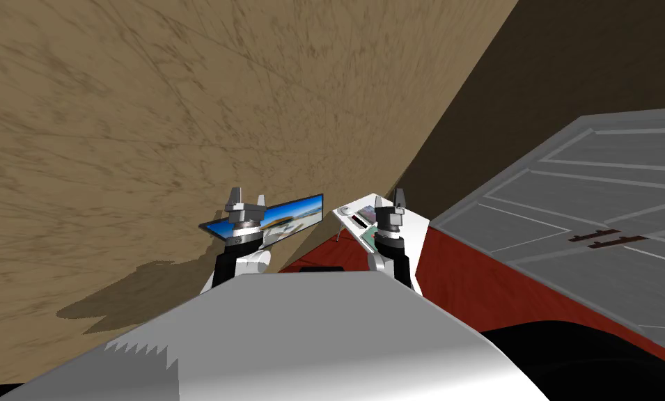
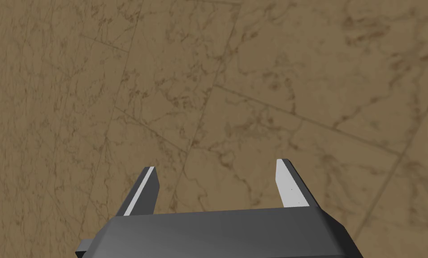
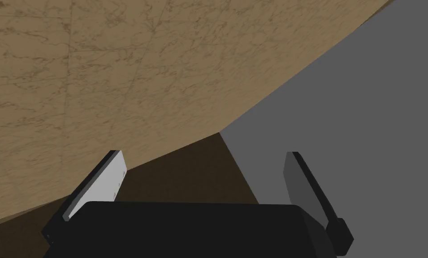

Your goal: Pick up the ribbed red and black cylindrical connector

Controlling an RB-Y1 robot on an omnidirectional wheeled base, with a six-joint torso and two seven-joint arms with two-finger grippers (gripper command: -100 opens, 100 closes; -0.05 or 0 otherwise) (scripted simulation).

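Left claw and right claw both gape apart; thin red-black connector lies on white table.

Head camera out across the room, wrist cameras toward same tan tiles

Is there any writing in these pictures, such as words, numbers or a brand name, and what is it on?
No text can be read in any view.
On the flat screen: a blue landscape picture, no letters.
On the small things on the white table: any label is too small to read.
On the grey panelled surface: two dark marks, too blurred to tell whether they are lettering.
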